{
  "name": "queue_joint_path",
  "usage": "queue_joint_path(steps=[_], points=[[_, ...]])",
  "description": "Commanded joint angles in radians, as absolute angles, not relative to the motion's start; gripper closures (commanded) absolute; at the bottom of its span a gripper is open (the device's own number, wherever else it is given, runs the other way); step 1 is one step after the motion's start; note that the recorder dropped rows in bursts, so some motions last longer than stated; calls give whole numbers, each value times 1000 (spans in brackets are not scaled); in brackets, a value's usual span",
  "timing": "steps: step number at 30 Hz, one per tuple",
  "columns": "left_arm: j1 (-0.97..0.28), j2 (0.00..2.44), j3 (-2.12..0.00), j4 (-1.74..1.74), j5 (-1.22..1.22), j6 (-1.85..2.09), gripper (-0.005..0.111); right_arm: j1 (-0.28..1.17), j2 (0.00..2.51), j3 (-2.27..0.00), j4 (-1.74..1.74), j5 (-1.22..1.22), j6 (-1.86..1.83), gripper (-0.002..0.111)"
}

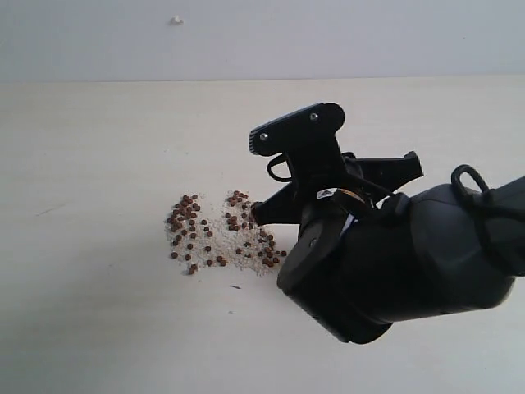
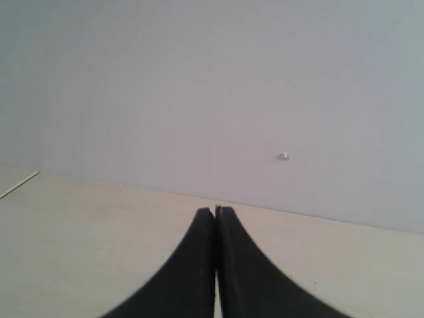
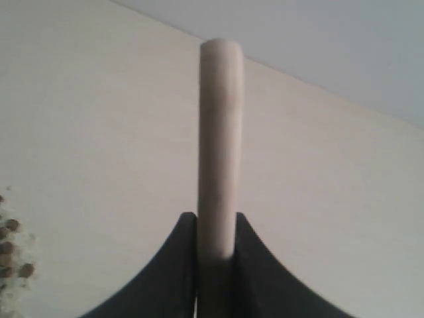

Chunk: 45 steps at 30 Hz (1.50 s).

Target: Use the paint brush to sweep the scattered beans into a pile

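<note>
The beans (image 1: 215,234) lie in a loose patch on the pale table (image 1: 98,164), mingled with white crumbs; they are denser at the patch's left end and top. My right gripper (image 1: 261,212) reaches in from the right, its dark tip at the patch's right edge. In the right wrist view it (image 3: 216,217) is shut on the paint brush (image 3: 220,132), whose pale wooden handle sticks out past the fingertips. A few beans (image 3: 10,248) show at that view's edge. The brush head is hidden. My left gripper (image 2: 216,211) is shut on nothing, over bare table.
The bulky black right arm (image 1: 410,254) fills the lower right of the exterior view. A plain wall rises behind the table, with a small white mark (image 1: 176,20) on it. That mark (image 2: 283,156) also shows in the left wrist view.
</note>
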State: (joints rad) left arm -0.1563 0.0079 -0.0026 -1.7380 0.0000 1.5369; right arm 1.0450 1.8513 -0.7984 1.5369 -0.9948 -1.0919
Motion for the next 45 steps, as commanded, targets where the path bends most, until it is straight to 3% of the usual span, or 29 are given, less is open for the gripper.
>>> queue_joint_path(steps=[1, 10, 14, 17, 29, 31, 34, 37, 45], points=[[-162, 5, 0, -1744, -7, 1537, 107, 1059, 1851, -797, 1462, -893, -958, 108], [-182, 5, 0, -1744, -7, 1537, 107, 1059, 1855, -856, 1302, -833, -713, 108], [-182, 5, 0, -1744, -7, 1537, 107, 1059, 1890, -890, 1274, -918, -662, 108], [-186, 5, 0, -1744, -7, 1537, 107, 1059, 1900, -916, 1276, -1029, -687, 108], [-188, 5, 0, -1744, -7, 1537, 107, 1059, 1748, -916, 1270, -1026, -915, 108], [-188, 5, 0, -1744, -7, 1537, 107, 1059, 1746, -916, 1243, -941, -808, 108], [-188, 5, 0, -1744, -7, 1537, 107, 1059, 1803, -916, 849, -817, -266, 108], [-188, 5, 0, -1744, -7, 1537, 107, 1059, 1925, -921, 510, -983, 187, 108], [-203, 5, 0, -1744, -7, 1537, 107, 1059, 2128, -1033, 592, -1041, 227, 108]])
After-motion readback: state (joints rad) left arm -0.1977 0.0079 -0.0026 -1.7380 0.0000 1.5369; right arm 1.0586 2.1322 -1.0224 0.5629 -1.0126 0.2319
